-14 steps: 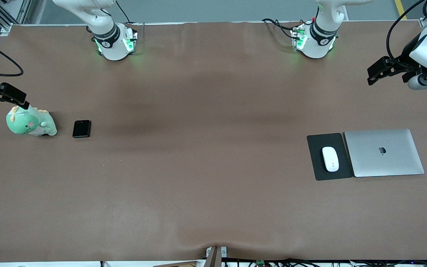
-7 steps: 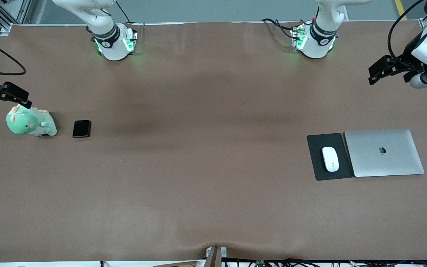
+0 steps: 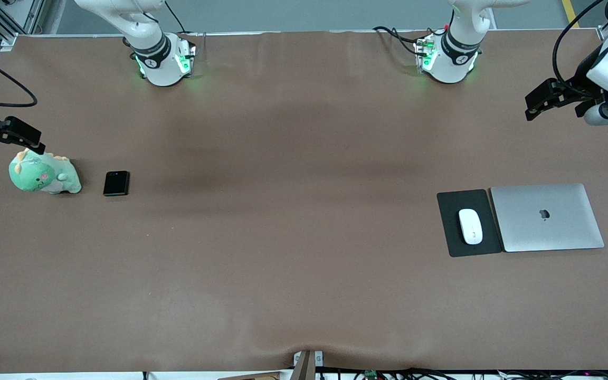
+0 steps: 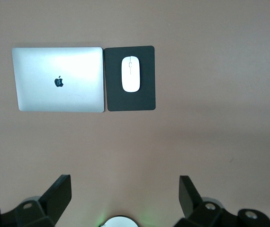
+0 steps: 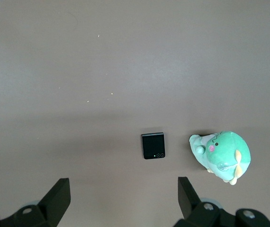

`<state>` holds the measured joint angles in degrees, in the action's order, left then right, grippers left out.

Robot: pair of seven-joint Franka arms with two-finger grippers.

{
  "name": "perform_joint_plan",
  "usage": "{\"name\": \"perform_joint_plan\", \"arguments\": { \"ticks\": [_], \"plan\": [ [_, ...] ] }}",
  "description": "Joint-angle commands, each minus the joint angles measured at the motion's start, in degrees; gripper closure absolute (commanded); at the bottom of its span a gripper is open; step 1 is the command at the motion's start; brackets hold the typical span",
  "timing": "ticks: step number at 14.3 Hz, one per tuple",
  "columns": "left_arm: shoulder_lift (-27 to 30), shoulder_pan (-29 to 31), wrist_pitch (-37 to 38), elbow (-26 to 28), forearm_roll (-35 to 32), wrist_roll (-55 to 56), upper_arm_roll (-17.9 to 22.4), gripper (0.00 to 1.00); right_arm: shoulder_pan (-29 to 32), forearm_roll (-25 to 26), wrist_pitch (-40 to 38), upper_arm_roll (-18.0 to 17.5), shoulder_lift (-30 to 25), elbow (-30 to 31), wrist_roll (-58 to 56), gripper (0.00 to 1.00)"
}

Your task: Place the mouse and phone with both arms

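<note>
Mouse [image 3: 470, 226] on pad [image 3: 450, 232]; left gripper [image 3: 539, 100] high, apart, spread.

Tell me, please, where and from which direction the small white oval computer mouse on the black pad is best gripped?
Probably from straight above, across its two long sides: the small white oval computer mouse lies flat on the black rectangular mouse pad, narrow across and domed, beside the closed silver laptop. The open left gripper is up above the table, holding nothing.

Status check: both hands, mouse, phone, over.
Left hand open, empty, raised. Right hand open, empty, raised. Mouse on black pad beside laptop; phone beside green plush. Nothing blocking either.
</note>
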<state>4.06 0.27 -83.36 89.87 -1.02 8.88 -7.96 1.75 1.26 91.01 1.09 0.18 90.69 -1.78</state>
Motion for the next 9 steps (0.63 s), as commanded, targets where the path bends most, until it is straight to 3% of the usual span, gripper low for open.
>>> {"name": "perform_joint_plan", "arguments": {
  "ticks": [1,9],
  "plan": [
    [-0.6,0.3,0.7,-1.2,0.3,-1.7,0.0,0.00,-0.1,0.9,0.3,-0.1,-1.7,1.7,-0.5,0.00],
    [-0.7,0.5,1.2,-1.3,1.6,-0.9,0.0,0.00,0.0,0.9,0.1,-0.1,-1.7,1.6,-0.4,0.00]
  ]
}}
